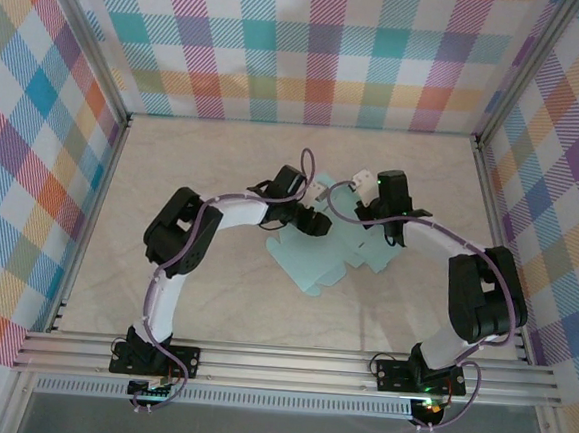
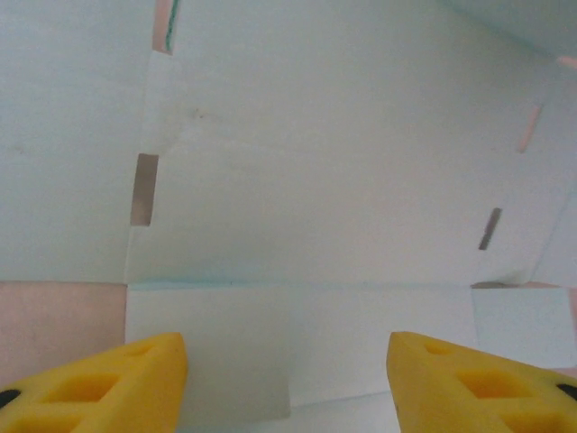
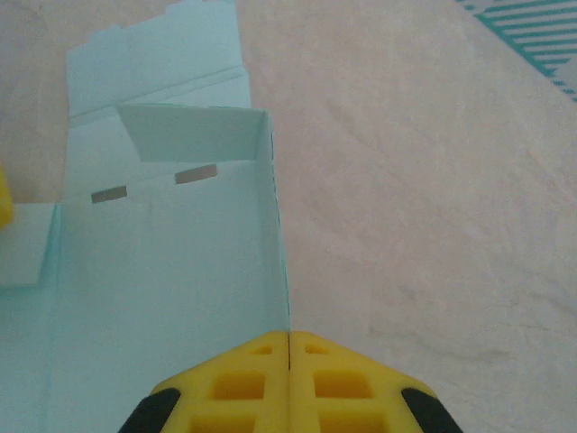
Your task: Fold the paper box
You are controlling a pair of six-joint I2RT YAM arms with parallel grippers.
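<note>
Bright, even, diffuse light; faint soft shadows on the table (image 1: 222,312). Both wrist views are soft; the box (image 2: 315,180) looks washed-out close up.

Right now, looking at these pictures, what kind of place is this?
Probably a robot test booth. Its checked walls stand in a metal frame, the left arm and right arm are bolted to a rail at the table edge, and a paper box lies on the table.

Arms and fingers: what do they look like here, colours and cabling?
The left arm and right arm have white tube links, black joint housings and black bases. Lilac cables loop along each. The left fingers and right fingers are yellow, with moulded recesses and black patches.
</note>
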